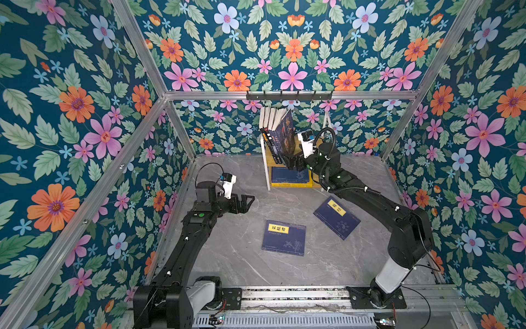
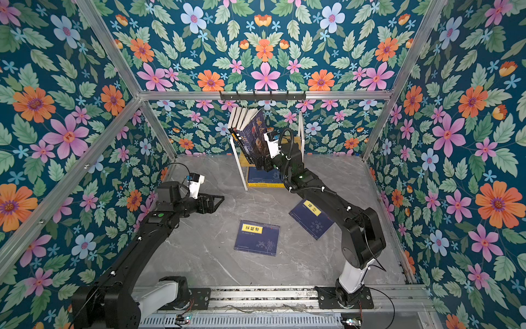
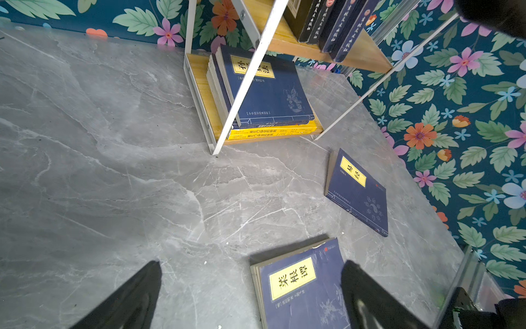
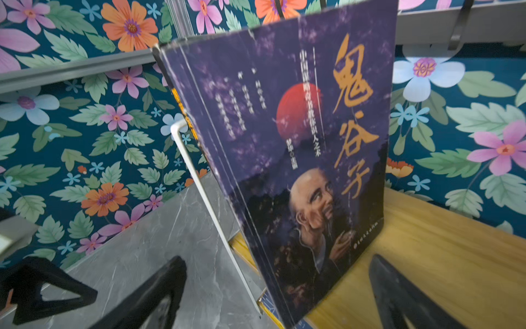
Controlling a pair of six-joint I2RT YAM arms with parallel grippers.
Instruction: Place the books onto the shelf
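R gripper point(image 4: 277, 260) spread wide astride upright 鬼谷子 book point(image 4: 299, 142) on shelf point(image 4: 441, 256); L gripper point(image 3: 252, 263) also spread. Flat navy books: 菜根谭 point(image 3: 301, 287), 易经 point(image 3: 358, 193).

Walls are all teal floral wallpaper point(image 1: 293, 51), green leaves with orange, pink and pale blue flowers, and the grey marble-look tabletop point(image 1: 284, 270) has thin white veins. The flat navy paperback at lower centre point(image 1: 284, 237) and the navy paperback to its right point(image 1: 336, 217) both have yellow labels with black characters and faint pale drawings. On the light wooden rack with white metal frame point(image 4: 441, 256), the upright purple paperback point(image 4: 299, 171) shows a red sun and orange characters, with bright yellow paperbacks point(image 3: 270, 132) down below.
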